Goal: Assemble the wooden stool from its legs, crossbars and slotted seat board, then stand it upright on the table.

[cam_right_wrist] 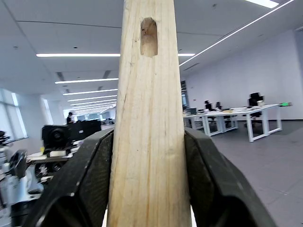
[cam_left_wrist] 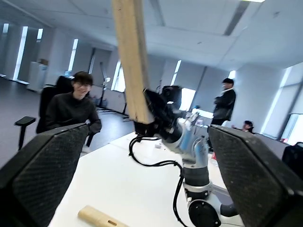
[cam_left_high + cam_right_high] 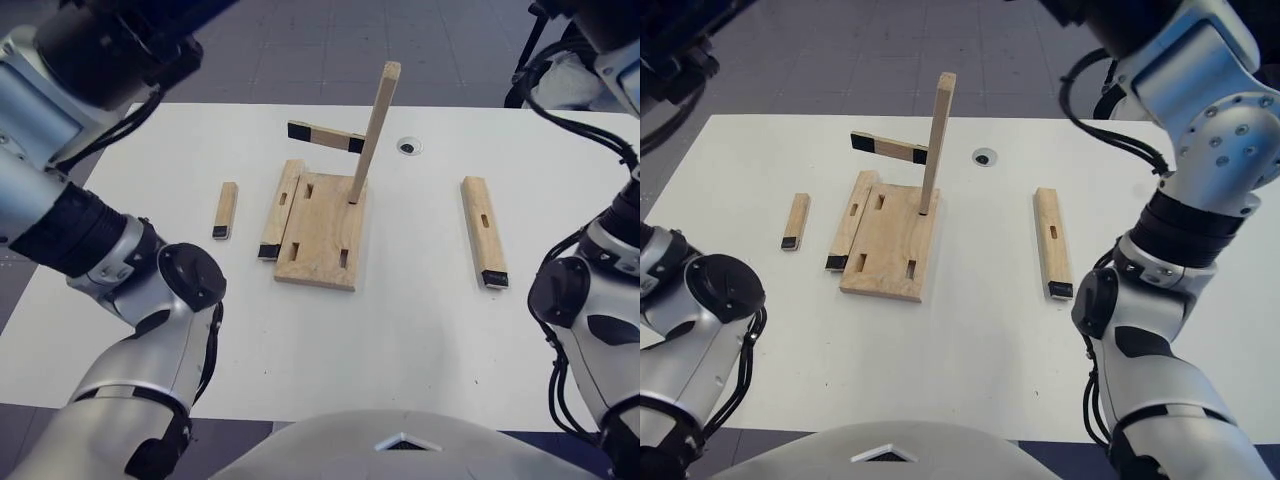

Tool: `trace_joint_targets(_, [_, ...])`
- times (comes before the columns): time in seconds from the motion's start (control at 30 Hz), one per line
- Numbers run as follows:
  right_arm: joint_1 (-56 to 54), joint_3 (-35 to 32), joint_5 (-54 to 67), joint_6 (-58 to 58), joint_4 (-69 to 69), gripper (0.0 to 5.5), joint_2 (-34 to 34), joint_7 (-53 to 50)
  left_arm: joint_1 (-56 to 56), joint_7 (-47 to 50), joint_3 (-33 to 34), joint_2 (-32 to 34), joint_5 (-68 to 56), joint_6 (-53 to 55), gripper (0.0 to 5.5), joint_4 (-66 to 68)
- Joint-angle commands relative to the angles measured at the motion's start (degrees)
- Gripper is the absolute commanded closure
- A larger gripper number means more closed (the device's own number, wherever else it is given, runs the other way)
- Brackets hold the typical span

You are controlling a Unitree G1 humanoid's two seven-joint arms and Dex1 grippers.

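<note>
Right pincer [image 1: 148,137] is clamped tight on a wooden leg [image 1: 149,94], raised above the counter [image 3: 420,330]. Left pincer [image 2: 149,127] gapes wide with nothing in it. Flat on the counter lies the slotted seat board [image 3: 322,235], a second leg [image 3: 372,130] standing upright in its far right slot.

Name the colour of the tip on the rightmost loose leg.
Black tip on pale leg; clearest in left eye view.

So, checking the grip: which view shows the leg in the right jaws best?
Right wrist view: the leg sits close-up between the jaws, slot visible. The left wrist view shows it farther off.
</note>
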Motion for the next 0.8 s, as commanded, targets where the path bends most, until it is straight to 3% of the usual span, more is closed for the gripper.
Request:
trace_joint_targets(0.03, [-0.5,4.6,3.8,2.9,-0.1,3.47,1.1,6.3,-3.3,2.4,3.5,-2.5,-6.7,2.1,0.87,6.8])
trace_joint_targets(0.47, [-1.8,14.3,-0.4,2.2,1.0,3.47,-0.2,16.7,-1.5,9.6,-6.7,-2.3,-16.4,1.2,0.87,10.2])
trace_joint_targets(0.73, [-2.5,16.4,-2.8,2.5,1.5,3.47,-1.8,21.0,1.3,11.1,-10.5,0.6,-20.5,-1.2,0.87,9.5])
trace_joint_targets(0.8, [-2.9,16.2,-2.8,2.7,1.8,3.47,-1.7,21.2,1.9,12.1,-11.2,0.8,-21.6,-2.2,1.23,9.3])
